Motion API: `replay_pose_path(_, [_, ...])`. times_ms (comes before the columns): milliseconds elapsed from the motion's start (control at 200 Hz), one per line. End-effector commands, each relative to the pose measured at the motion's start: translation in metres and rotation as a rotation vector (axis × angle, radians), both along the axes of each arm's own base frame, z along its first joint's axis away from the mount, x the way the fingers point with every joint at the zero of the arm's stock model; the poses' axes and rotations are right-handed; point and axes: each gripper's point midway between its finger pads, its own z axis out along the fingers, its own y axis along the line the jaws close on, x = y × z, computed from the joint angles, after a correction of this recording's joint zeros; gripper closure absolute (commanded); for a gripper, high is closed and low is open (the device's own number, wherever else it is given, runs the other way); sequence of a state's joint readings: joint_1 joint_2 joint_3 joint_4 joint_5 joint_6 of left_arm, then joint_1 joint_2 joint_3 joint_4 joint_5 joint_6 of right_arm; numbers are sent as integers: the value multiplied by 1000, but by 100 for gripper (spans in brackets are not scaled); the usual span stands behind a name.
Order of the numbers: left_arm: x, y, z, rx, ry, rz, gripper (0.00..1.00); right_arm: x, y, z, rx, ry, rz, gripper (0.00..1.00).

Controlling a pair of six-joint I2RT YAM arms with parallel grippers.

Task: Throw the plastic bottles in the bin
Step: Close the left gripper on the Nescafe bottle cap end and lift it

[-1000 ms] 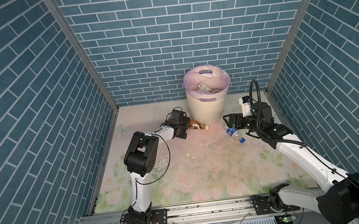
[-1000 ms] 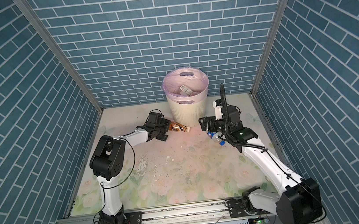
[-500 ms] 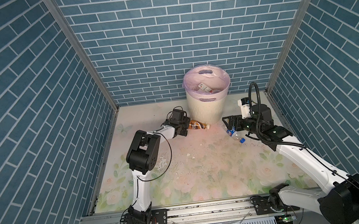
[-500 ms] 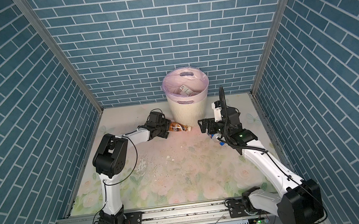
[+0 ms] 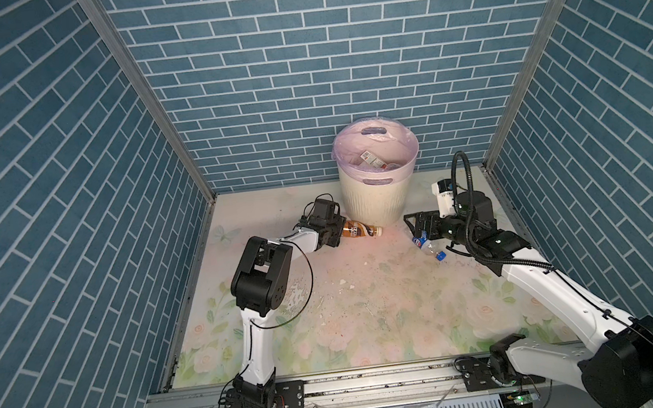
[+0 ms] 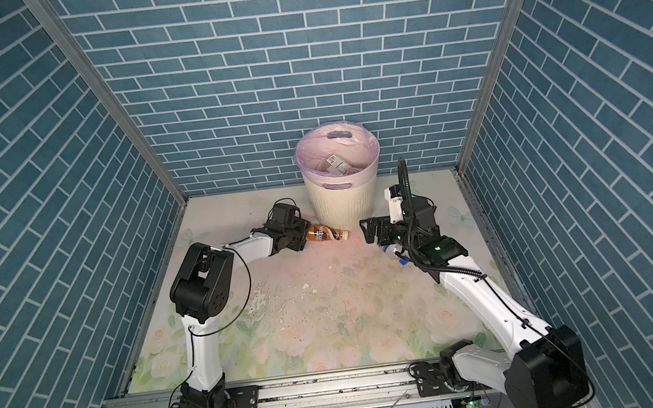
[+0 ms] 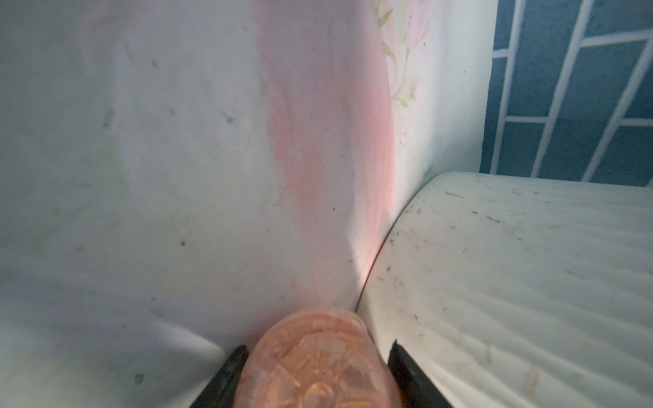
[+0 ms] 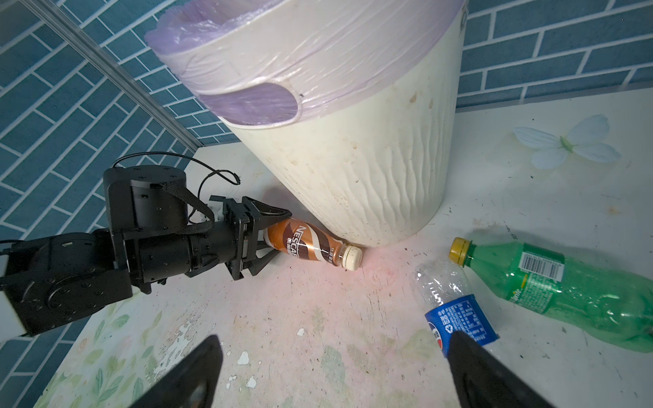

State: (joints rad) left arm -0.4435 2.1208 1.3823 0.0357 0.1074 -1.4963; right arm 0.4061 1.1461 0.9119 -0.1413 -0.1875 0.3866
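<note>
While my left hand (image 8: pixel 274 233) pinches its base, the brown bottle (image 8: pixel 311 245) lies on the tabletop (image 8: pixel 318 318) against the foot of the bin (image 8: pixel 371 169). Its long axis is level and its white cap (image 8: pixel 351 256) points away from my wrist. The label shows "NESCA". My right hand (image 8: pixel 334 339) is spread well above a clear blue-labelled bottle (image 8: pixel 456 311) and a green Sprite bottle (image 8: pixel 565 286).

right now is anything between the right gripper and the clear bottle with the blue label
Nothing visible. The right gripper hangs with jaws open well above the clear bottle; the green bottle lies beside it, not in the way.
</note>
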Motion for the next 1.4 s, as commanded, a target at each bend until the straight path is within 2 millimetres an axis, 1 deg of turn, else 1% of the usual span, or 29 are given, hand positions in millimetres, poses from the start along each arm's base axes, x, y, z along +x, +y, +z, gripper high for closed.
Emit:
replay_pose_path(0, [-1, 6, -6, 32, -3, -3, 42, -4, 3, -4, -4, -12, 22, 1])
replay_pose_path(130, [-2, 5, 1, 39, -24, -29, 49, -3, 6, -6, -2, -6, 31, 1])
replay_pose_path(235, [-4, 6, 8, 47, -39, -54, 50, -3, 11, -7, 4, 2, 51, 1])
replay_pose_path(330, [-9, 7, 17, 73, -60, -90, 50, -4, 16, -14, 2, 27, 74, 1])
replay_pose_path(380, [-11, 7, 24, 89, -75, -118, 50, -4, 20, -17, -2, 41, 87, 1])
replay_pose_path(495, [-16, 0, 38, 106, -101, -205, 52, -7, 30, -26, -10, 64, 127, 1])
replay_pose_path(655, [-26, -2, 63, 146, -153, -306, 54, -9, 46, -29, -24, 65, 176, 1])
replay_pose_path(785, [-36, 2, 83, 194, -186, -371, 52, -9, 59, -30, -27, 62, 215, 1])
replay_pose_path(1010, [-47, 4, 124, 239, -288, -448, 52, -5, 85, -20, 16, 41, 280, 1])
replay_pose_path(1220, [-61, -2, 152, 240, -370, -505, 53, -4, 112, -10, 39, 13, 345, 1])
replay_pose_path(1395, [-73, -7, 173, 233, -428, -528, 53, -5, 130, -1, 34, -25, 398, 1])
